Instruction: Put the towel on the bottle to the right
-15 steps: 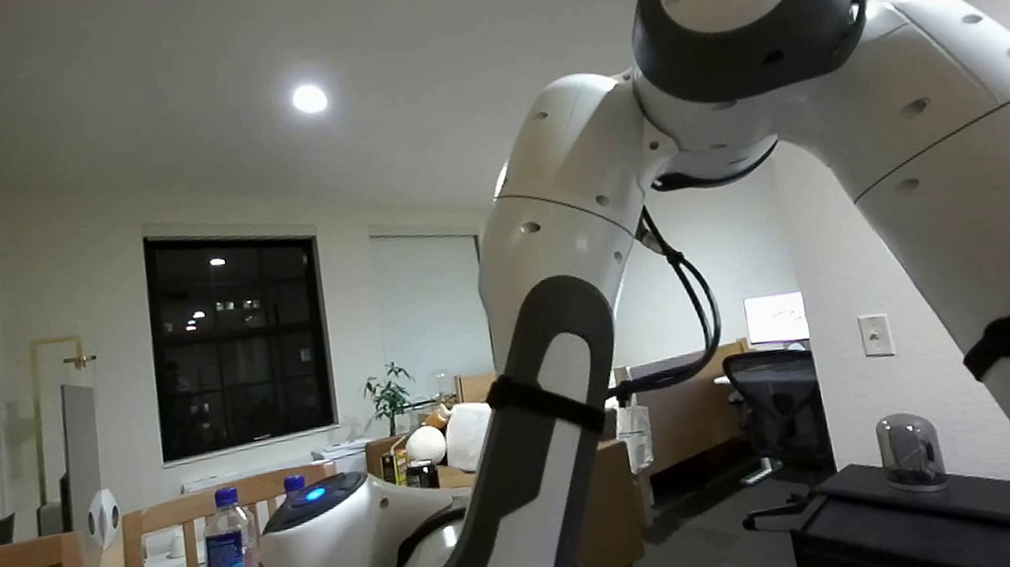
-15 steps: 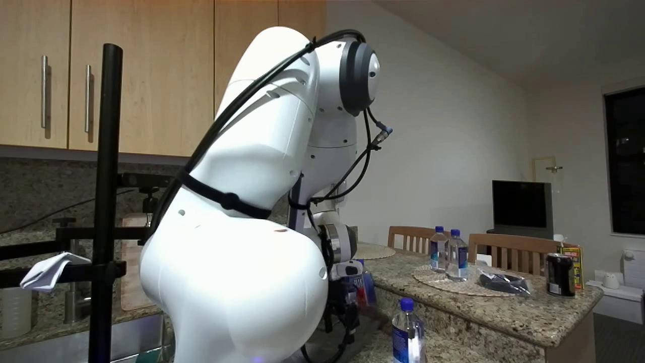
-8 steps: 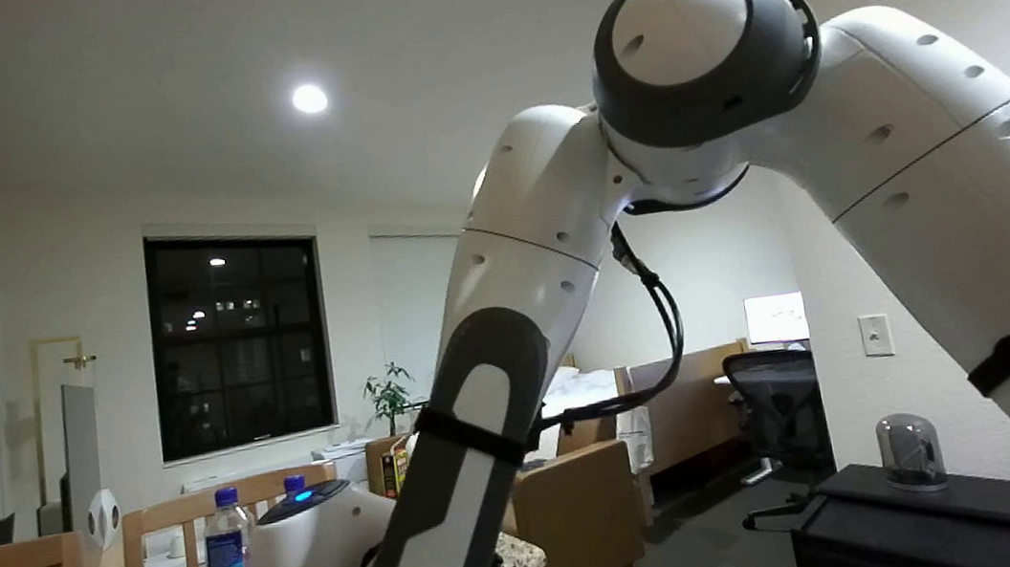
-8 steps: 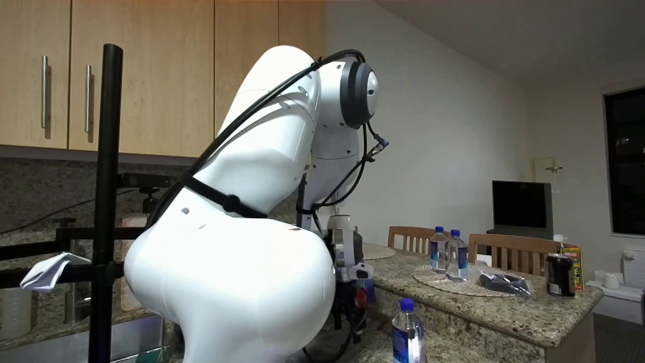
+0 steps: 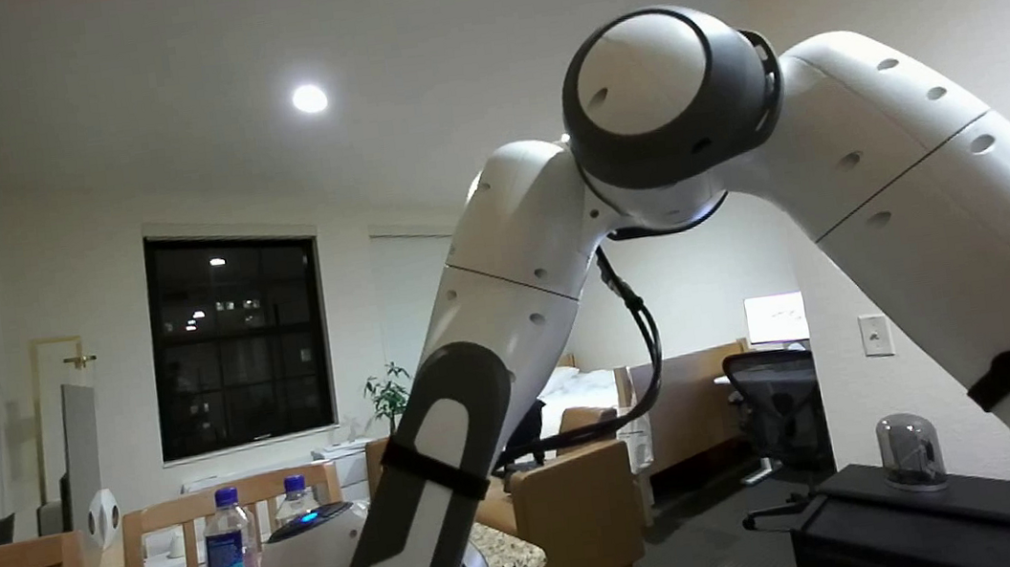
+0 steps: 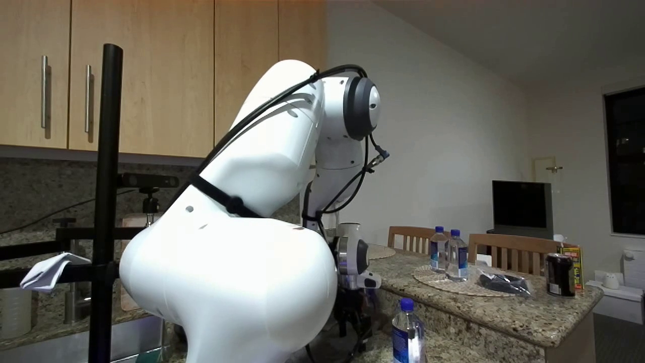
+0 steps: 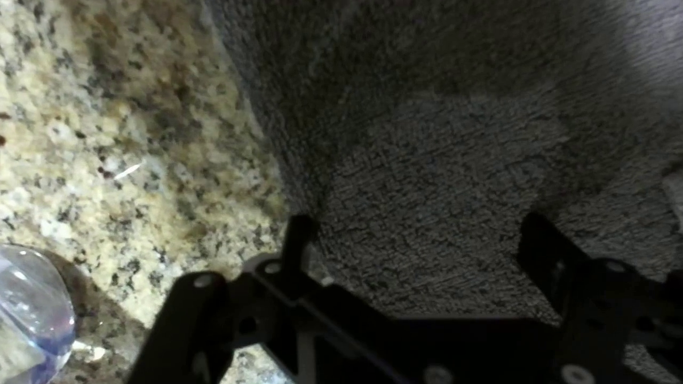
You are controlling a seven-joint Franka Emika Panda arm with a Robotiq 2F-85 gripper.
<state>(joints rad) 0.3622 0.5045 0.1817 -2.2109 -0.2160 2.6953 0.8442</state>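
A dark grey towel (image 7: 437,154) lies on the speckled stone counter (image 7: 160,202) and fills most of the wrist view. My gripper (image 7: 416,221) is open above it, fingers wide apart, with towel surface between and beneath them. The left fingertip is over the towel's left edge; whether the tips touch it I cannot tell. A clear bottle (image 7: 29,314) shows partly at the lower left of the wrist view. A blue-capped bottle (image 6: 408,333) stands upright on the lower counter in an exterior view, right of the gripper (image 6: 355,327). The towel is hidden in both exterior views.
Two more bottles (image 6: 457,257) (image 5: 228,558) stand on a round woven mat on the raised counter. A plastic-wrapped dark item (image 6: 504,282) and a black can (image 6: 560,275) are nearby. A black post (image 6: 106,201) stands beside the arm base. The raised counter's edge (image 6: 453,308) borders the lower counter.
The arm has come down. In an exterior view its elbow and forearm moved left and lower; in an exterior view the wrist and gripper moved slightly right and down. The bottles have not moved.
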